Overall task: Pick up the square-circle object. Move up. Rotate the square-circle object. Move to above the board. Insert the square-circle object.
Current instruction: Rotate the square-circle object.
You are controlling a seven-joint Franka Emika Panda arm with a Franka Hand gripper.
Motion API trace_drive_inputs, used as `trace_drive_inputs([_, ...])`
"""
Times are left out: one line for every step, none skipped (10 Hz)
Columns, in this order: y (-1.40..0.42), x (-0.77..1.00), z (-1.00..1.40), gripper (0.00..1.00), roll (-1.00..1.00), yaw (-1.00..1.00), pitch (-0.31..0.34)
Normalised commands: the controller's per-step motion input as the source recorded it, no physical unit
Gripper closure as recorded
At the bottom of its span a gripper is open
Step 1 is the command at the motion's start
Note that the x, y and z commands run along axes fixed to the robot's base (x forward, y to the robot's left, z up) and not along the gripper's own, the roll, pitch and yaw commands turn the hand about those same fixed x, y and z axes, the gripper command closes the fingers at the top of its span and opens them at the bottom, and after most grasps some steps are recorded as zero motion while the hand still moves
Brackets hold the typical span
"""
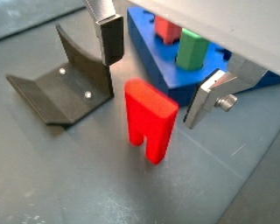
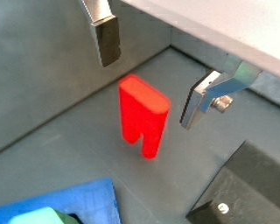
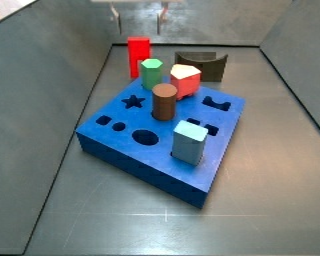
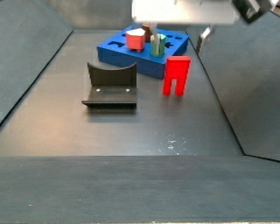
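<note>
The square-circle object (image 1: 150,122) is a tall, slim bright-red block with a notch at its foot. It stands upright on the grey floor beside the board and also shows in a wrist view (image 2: 143,114) and in both side views (image 3: 139,55) (image 4: 177,74). My gripper (image 1: 160,70) (image 2: 154,70) hangs open and empty just above it, one finger to each side, touching nothing. In the side views the gripper (image 3: 140,14) (image 4: 187,26) is at the upper edge. The board (image 3: 123,140) (image 4: 113,48) (image 1: 154,74) is a thick blue slab with cut-out holes.
The fixture (image 1: 60,87) (image 4: 111,85) (image 3: 203,65) stands close to the red block. On the board stand a green peg (image 3: 152,72), a squat red block with a white top (image 3: 184,80), a brown cylinder (image 3: 164,100) and a light-blue block (image 3: 191,142). Grey walls enclose the floor.
</note>
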Motion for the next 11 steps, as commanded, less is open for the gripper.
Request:
trace_drive_inputs([0.00, -0.01, 0.26, 0.00, 0.00, -0.03, 0.057])
trace_drive_inputs([0.00, 0.00, 0.00, 0.00, 0.00, 1.00, 0.004])
trace_drive_inputs([0.00, 0.01, -0.04, 0.00, 0.00, 1.00, 0.004])
trace_drive_inputs([0.00, 0.02, -0.03, 0.00, 0.00, 1.00, 0.004])
trace_drive_inputs([0.00, 0.02, -0.02, 0.00, 0.00, 1.00, 0.004])
trace_drive_inputs([0.00, 0.02, -0.02, 0.00, 0.00, 1.00, 0.004])
trace_drive_inputs([0.00, 0.02, -0.02, 0.00, 0.00, 1.00, 0.004])
trace_drive_inputs([0.00, 0.02, -0.02, 0.00, 0.00, 1.00, 0.004])
trace_drive_inputs([0.00, 0.02, -0.02, 0.00, 0.00, 1.00, 0.005])
trace_drive_inputs([0.00, 0.02, -0.02, 0.00, 0.00, 1.00, 0.005])
trace_drive_inputs([0.00, 0.02, -0.02, 0.00, 0.00, 1.00, 0.005])
